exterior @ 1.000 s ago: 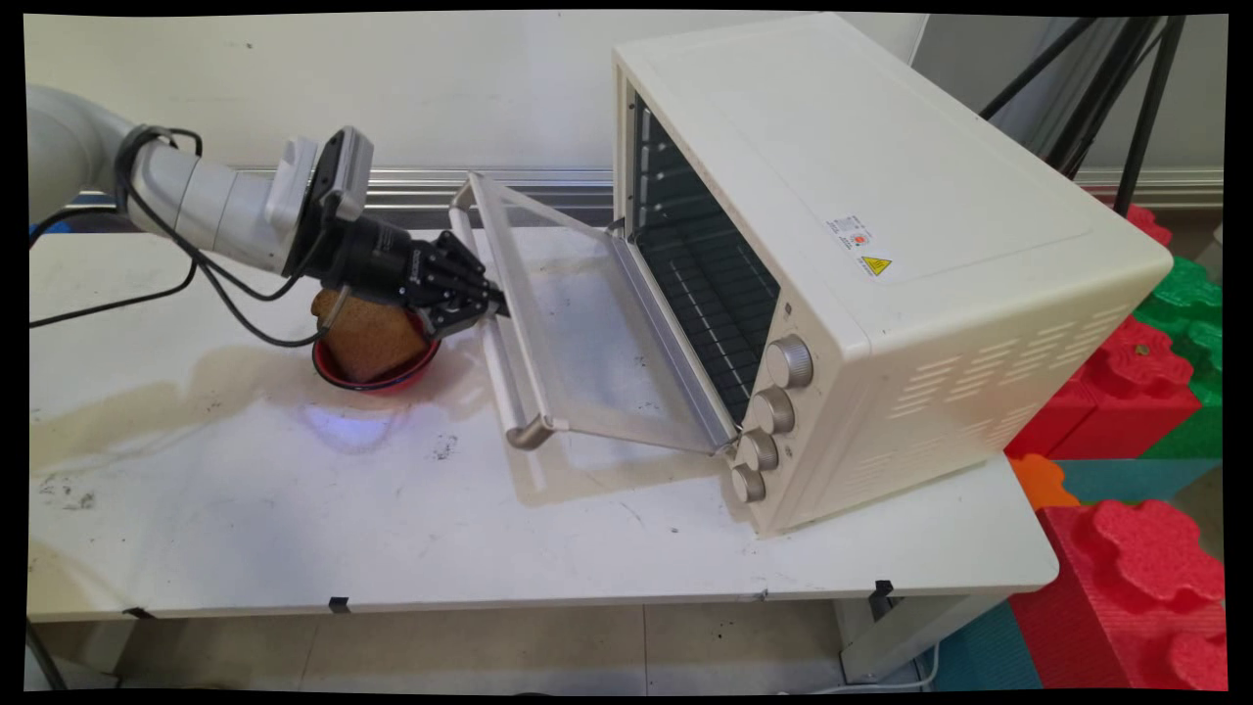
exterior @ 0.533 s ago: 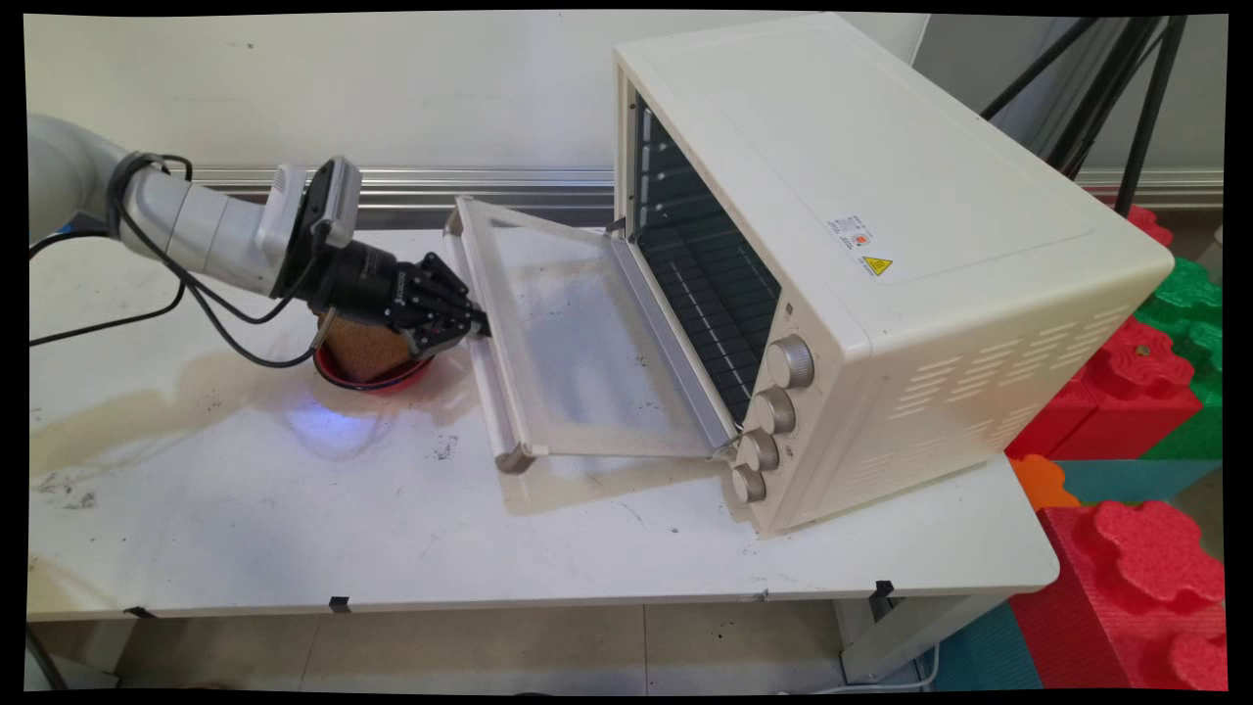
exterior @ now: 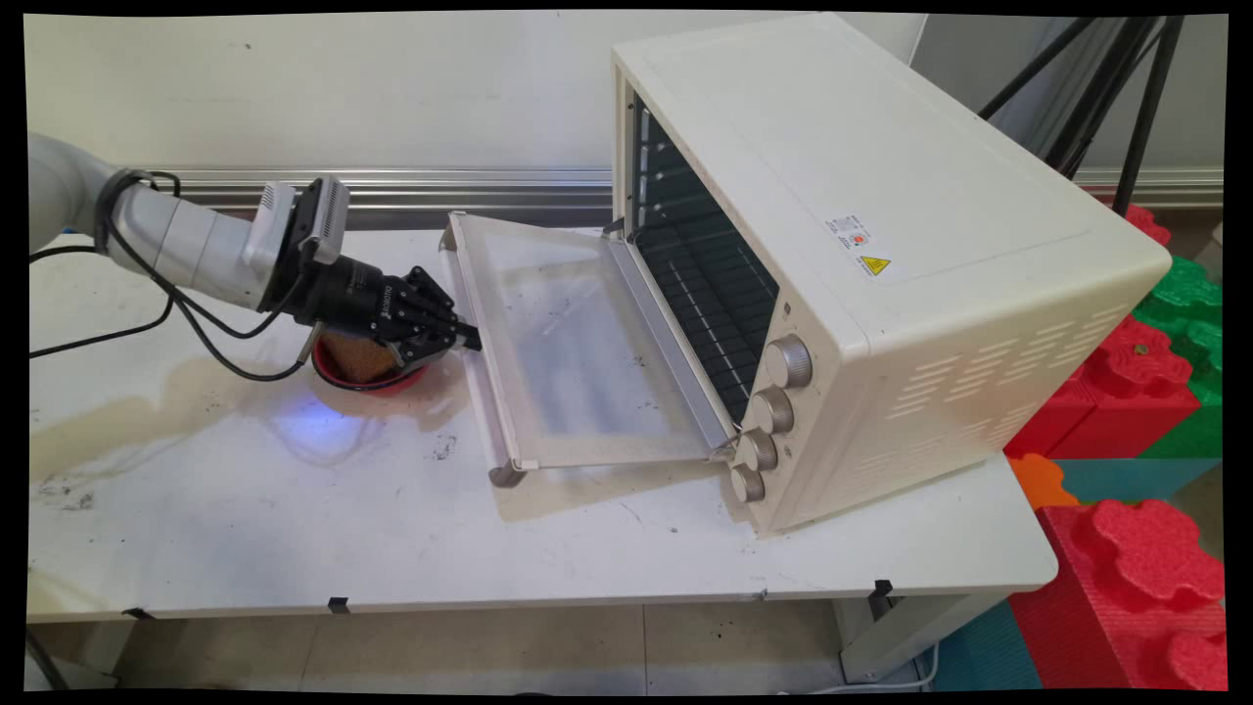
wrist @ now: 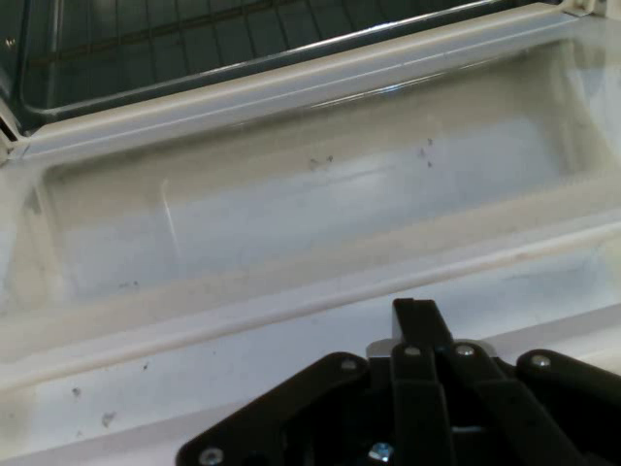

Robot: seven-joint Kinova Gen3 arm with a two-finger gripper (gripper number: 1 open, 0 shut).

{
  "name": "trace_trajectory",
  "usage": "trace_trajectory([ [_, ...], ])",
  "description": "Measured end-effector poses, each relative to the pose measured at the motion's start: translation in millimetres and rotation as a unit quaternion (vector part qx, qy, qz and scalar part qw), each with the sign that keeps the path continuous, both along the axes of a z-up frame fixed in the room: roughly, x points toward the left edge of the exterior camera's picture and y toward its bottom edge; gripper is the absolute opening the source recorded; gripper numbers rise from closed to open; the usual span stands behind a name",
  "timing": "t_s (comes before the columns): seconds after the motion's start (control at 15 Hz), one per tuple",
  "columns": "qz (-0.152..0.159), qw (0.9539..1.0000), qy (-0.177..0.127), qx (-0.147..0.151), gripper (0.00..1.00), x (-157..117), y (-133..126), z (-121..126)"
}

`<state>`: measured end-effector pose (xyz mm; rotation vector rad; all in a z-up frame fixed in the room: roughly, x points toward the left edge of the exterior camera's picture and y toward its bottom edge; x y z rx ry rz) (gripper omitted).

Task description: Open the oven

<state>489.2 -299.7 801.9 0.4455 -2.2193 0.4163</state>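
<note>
My black gripper (exterior: 468,338) is shut, its tips pressed against the outer edge of the glass door (exterior: 578,343) of a cream toaster oven (exterior: 881,245). The door hangs open, nearly level, and its metal handle (exterior: 504,476) shows at the near corner. In the hand view the closed gripper (wrist: 415,313) meets the door's rim, with the glass pane (wrist: 310,214) and the dark oven rack (wrist: 194,49) beyond. Under the wrist a red bowl (exterior: 364,380) holds a brown piece of bread (exterior: 354,357).
The oven takes up the right half of the white table (exterior: 245,509), its knobs (exterior: 773,411) facing the near side. Red and green foam blocks (exterior: 1145,382) are stacked past the table's right end. Black tripod legs (exterior: 1126,88) stand behind the oven.
The door has swung further down, from partly open to almost level. My gripper has gone down and left with its edge, and now covers more of the bread.
</note>
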Motion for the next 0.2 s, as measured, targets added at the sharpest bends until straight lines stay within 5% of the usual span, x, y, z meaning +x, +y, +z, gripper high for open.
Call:
trace_trajectory([
  [0.2, 0.005, 1.0000, 0.002, -0.001, 0.00, 6.9, 4.4, 2.3],
])
